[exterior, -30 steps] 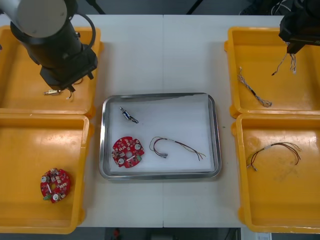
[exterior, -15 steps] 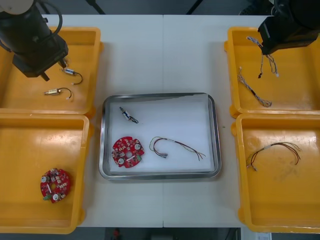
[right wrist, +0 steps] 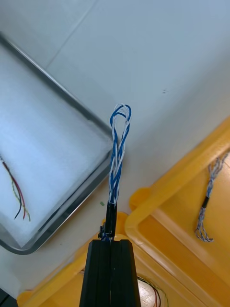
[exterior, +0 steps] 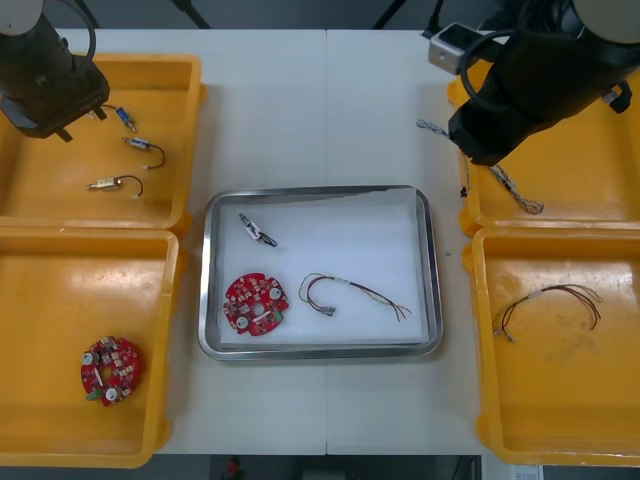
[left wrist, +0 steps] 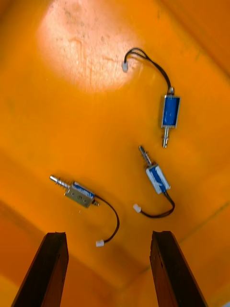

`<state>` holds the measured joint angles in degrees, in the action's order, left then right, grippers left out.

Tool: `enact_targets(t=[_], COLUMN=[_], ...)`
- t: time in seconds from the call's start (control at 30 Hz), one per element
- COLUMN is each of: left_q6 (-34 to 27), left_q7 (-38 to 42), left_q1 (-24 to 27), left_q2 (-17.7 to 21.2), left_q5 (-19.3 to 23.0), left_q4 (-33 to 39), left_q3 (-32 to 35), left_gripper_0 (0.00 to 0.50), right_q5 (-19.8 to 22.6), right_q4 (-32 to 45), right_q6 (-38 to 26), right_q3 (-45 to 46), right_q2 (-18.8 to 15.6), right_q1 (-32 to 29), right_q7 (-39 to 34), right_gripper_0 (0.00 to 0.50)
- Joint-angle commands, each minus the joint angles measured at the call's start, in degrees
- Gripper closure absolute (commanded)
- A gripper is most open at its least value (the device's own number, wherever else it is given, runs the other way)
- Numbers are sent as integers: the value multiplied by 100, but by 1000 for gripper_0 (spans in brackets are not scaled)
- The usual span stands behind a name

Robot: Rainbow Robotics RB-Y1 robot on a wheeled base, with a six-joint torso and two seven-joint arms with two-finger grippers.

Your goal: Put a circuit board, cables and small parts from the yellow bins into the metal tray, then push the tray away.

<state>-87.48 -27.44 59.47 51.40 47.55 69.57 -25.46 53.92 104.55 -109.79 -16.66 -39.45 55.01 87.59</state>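
Right gripper [right wrist: 111, 243] clamps twisted blue and white cable [right wrist: 117, 153] near metal tray [right wrist: 57, 88]. Left gripper [left wrist: 109, 235], spread wide, over small metal parts [left wrist: 80, 193] in yellow bin [left wrist: 72, 96].

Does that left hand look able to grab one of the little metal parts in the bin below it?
Probably yes. The left hand hangs open over the yellow bin, holding nothing, and the small metal parts lie apart on its floor with nothing covering them.

Bulky, rounded, matte black casings on left arm [exterior: 45, 75] and right arm [exterior: 540, 85]. Small pale grey box [exterior: 453, 43] near the right wrist, black cable [exterior: 487, 38] looping from it. Flat, square-tipped black jaws on both.
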Motion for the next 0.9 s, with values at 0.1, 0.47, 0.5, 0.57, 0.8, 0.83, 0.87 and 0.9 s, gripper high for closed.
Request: enact_targets(t=[0.1,0.47,0.5,0.57,0.8,0.83,0.87,0.9], left_q6=[530,1163,1233,1347,1831,1980,2059,2218], left_q7=[-605,-1633,-1651,-1677,-1730,-1748,-1748,-1739], left_q1=[302,311,311,311,302,311,311,328], left_q2=[248,72,37,-7,-376,-464,-482,-543], left_q5=[-238,-633,-668,-756,-1354,-1407,-1442,-1468], left_q4=[-339,-919,-980,-1016,-1235,-1314,-1358,-1446], left_q3=[243,586,639,665,850,938,964,982], left_gripper_0=[0,0,0,0,0,0,0,0], right_q5=[470,268,207,119,-180,-215,-233,-277], right_q4=[409,365,338,277,-277,-382,-444,-576], right_q6=[151,1355,1495,1706,2445,2550,2603,2699], right_q3=[-558,-1657,-1789,-1982,-2536,-2588,-2615,-2659], right_q2=[-186,-177,-177,-160,69,113,139,201], right_q1=[1,1,1,1,1,1,1,1], right_q7=[601,2096,2201,2368,3177,3317,3388,3528], right_gripper_0=[500,500,500,500,500,500,500,500])
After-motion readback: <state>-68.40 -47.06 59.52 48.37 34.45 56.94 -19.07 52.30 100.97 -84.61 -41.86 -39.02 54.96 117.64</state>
